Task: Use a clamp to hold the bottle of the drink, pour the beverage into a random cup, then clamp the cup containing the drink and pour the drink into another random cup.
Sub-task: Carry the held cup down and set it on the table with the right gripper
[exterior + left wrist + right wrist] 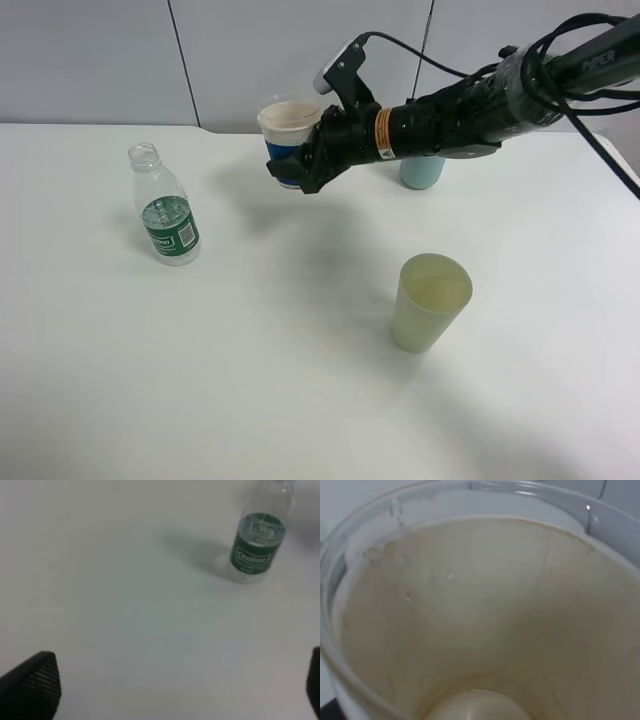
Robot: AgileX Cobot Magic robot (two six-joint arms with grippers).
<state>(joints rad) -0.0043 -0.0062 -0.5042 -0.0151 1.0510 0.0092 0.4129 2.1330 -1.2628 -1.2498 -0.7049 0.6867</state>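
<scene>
My right gripper (298,166), on the black arm with the orange ring, is shut on a cup. It holds this short pinkish-white cup by its blue band, raised above the back middle of the table and about upright. The right wrist view looks straight into that cup (485,610), with droplets on its inner wall. The teal cup (423,172) stands behind the arm, partly hidden by it. The clear bottle (165,207) with the green label stands uncapped on the left. My left gripper (172,690) is open over bare table, well short of the bottle (256,547).
A pale yellow-green cup (430,300) stands upright right of centre, nearer the front. The white table (250,380) stretches wide between bottle and cups. A grey panelled wall closes off the back.
</scene>
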